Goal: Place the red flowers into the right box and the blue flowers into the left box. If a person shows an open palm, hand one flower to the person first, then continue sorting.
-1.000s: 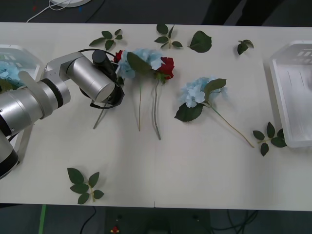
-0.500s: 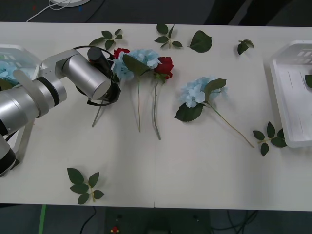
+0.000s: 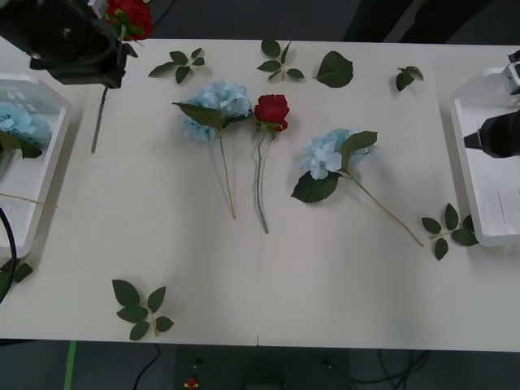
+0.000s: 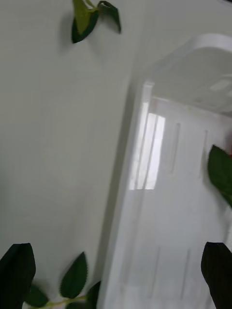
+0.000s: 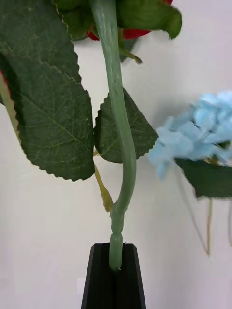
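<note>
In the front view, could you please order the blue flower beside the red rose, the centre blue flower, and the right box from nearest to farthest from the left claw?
From the left claw, shut on a red rose's stem:
1. Blue flower beside the lying red rose, left of centre.
2. Blue flower at table centre.
3. Right box, far right edge.

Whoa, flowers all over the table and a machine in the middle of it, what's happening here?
The robot is sorting artificial flowers into two white trays. Its left tool is shut on the stem of a red rose, lifted above the table's far left corner. The left box already holds a blue flower. One more red rose and two blue flowers lie mid-table. The right tool hangs open over the right box.
</note>
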`<action>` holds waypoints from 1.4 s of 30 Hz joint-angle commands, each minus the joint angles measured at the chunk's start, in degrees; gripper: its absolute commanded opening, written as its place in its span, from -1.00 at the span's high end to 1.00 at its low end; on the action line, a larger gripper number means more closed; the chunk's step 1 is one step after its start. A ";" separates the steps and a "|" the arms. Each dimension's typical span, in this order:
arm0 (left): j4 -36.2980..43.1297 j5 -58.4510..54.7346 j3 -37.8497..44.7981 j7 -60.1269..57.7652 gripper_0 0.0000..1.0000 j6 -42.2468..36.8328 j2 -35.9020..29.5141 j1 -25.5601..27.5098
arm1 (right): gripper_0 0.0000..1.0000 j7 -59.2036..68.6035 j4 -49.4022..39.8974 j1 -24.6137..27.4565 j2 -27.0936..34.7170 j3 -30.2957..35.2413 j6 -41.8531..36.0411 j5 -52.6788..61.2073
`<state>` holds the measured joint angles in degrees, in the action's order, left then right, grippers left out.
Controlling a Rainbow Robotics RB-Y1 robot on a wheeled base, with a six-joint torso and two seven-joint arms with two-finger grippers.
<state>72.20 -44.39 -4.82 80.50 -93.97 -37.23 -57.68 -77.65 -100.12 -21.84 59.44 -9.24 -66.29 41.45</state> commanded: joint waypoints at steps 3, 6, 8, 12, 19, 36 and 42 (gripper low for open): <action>10.86 -8.08 9.30 -1.04 1.00 -10.01 1.99 -0.42 | -1.00 13.58 -8.42 3.30 -1.78 0.71 -1.47 5.13; 12.00 -16.51 11.85 -0.78 1.00 -9.04 6.73 -0.42 | -1.00 20.08 -11.15 2.95 -3.36 -1.22 -1.91 6.36; 12.00 -22.14 12.73 -0.08 1.00 -6.93 9.54 0.20 | -1.00 23.16 -12.03 2.33 -4.42 -2.80 -1.82 6.45; 12.18 -31.54 13.43 5.99 1.00 -1.13 15.26 2.40 | -1.00 26.67 -12.55 -0.22 -6.79 -7.64 -1.30 2.94; 13.32 -39.45 12.82 15.22 1.00 4.49 21.41 7.14 | -1.00 19.90 -11.06 -9.45 -7.67 -23.02 -1.30 -14.20; 13.23 -62.83 -9.68 21.72 1.00 26.29 12.97 11.62 | -1.00 7.86 -11.15 -6.99 -5.39 -13.88 5.74 -0.40; 13.23 -63.80 -10.74 22.42 1.00 27.08 12.00 11.71 | -1.00 -3.56 -14.57 0.22 -2.49 -1.66 5.65 12.34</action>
<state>83.20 -107.18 -15.29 99.35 -67.64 -23.46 -46.33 -76.97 -111.32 -25.52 52.88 -16.96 -61.22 49.62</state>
